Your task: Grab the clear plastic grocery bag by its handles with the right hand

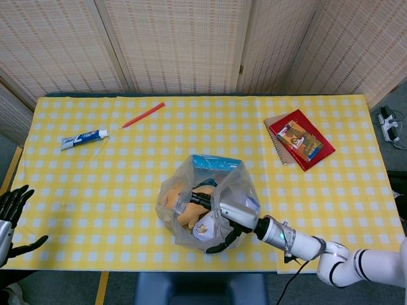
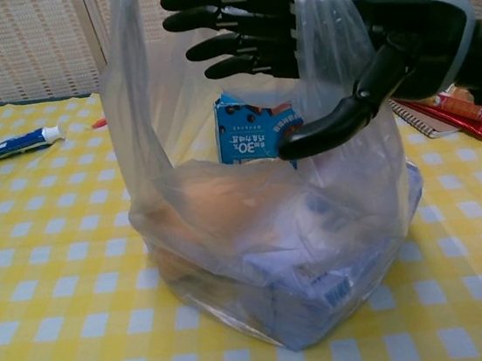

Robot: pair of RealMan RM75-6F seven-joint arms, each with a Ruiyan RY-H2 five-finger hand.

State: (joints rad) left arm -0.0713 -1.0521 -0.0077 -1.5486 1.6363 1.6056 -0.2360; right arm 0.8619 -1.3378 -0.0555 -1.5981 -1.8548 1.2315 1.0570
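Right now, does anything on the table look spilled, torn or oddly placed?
Nothing looks spilled or damaged. The clear plastic bag stands upright with its contents inside, and the right hand reaches through its handles with fingers spread, not yet closed. The toothpaste, red pen and notebooks lie flat on the tablecloth.

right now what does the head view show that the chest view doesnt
Only the head view shows the left hand idle and open at the table's near-left edge, the red pen lying whole, and the whole yellow checked table.

Only the chest view shows the bag handles standing up, with the right hand spread through them, not yet closed.

Both show the clear plastic bag, the blue box inside it, the toothpaste tube and the red book.
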